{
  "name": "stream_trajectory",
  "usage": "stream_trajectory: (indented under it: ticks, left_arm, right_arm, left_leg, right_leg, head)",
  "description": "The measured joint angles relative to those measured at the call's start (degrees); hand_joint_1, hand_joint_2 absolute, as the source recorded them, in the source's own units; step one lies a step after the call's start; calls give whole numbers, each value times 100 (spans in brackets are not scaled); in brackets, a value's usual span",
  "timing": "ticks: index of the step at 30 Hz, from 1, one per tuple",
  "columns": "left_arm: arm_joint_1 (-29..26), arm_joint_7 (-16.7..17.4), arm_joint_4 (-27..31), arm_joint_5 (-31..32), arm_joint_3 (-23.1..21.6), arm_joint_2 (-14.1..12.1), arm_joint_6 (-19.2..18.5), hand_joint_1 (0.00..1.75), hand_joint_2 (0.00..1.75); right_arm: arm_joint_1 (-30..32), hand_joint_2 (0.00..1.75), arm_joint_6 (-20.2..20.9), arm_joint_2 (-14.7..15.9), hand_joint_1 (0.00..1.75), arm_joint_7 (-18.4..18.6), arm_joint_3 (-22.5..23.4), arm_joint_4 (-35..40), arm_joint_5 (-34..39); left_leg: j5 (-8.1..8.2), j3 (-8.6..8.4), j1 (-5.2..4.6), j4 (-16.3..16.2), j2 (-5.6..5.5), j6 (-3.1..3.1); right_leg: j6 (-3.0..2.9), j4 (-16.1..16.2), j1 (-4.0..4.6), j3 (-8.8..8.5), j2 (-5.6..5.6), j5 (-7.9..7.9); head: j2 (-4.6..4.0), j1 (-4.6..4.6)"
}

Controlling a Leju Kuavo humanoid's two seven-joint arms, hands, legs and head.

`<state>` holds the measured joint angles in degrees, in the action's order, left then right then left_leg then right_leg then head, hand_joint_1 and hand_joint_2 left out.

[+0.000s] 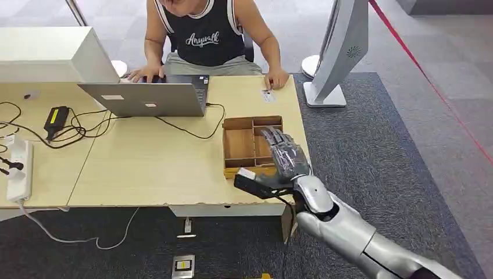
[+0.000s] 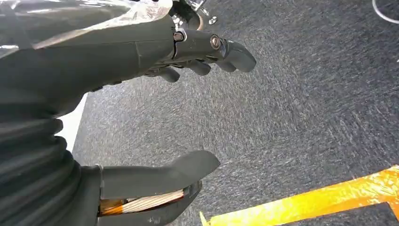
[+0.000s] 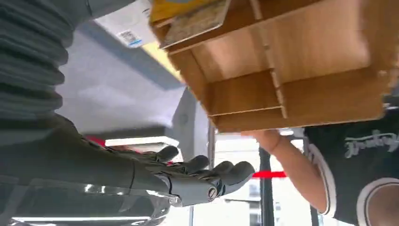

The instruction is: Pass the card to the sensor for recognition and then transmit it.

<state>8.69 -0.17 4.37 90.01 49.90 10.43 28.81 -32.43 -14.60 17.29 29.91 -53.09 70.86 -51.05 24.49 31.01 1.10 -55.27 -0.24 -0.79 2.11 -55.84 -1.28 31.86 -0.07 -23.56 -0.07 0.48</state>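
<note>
- One hand is at work: the right hand hovers over the right side of the wooden tray on the table, fingers stretched out and apart, holding nothing.
- In the right wrist view that right hand is plainly empty, and a card lies in a near compartment of the tray.
- The left hand hangs over grey carpet, fingers loosely apart with nothing between them.
- The step in hand looks like the reach for the card, so the task is barely begun; nothing has been picked up yet.
- Which object is the sensor I cannot tell; a small white tag lies on the table's far right, by the hand of a person seated behind a laptop.
- The next move calls for lowering the fingers into the card's compartment and pinching the thin card by an edge without catching the dividers.
</note>
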Motion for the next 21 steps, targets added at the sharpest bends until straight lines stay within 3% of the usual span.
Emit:
stream_trajectory:
  ticks: [3,12,21]
  left_arm:
    - [5,0,-15,0,0,-15,-2,0,175]
    - [19,0,-48,0,0,-44,0,0,175]
    - [34,0,-70,0,0,-48,0,0,175]
  right_arm:
    - [8,175,148,26,0,235,-65,-4,-508]
    - [12,175,485,28,0,410,-181,-15,-847]
    - [13,175,526,28,0,454,-221,-66,-862]
  left_leg:
    - [0,0,0,0,0,0]
    - [0,0,0,0,0,0]
    - [0,0,0,0,0,0]
  right_leg:
    - [0,0,0,0,0,0]
    - [0,0,0,0,0,0]
    - [0,0,0,0,0,0]
  head:
    - [-2,0]
    - [0,0]
    - [0,0]
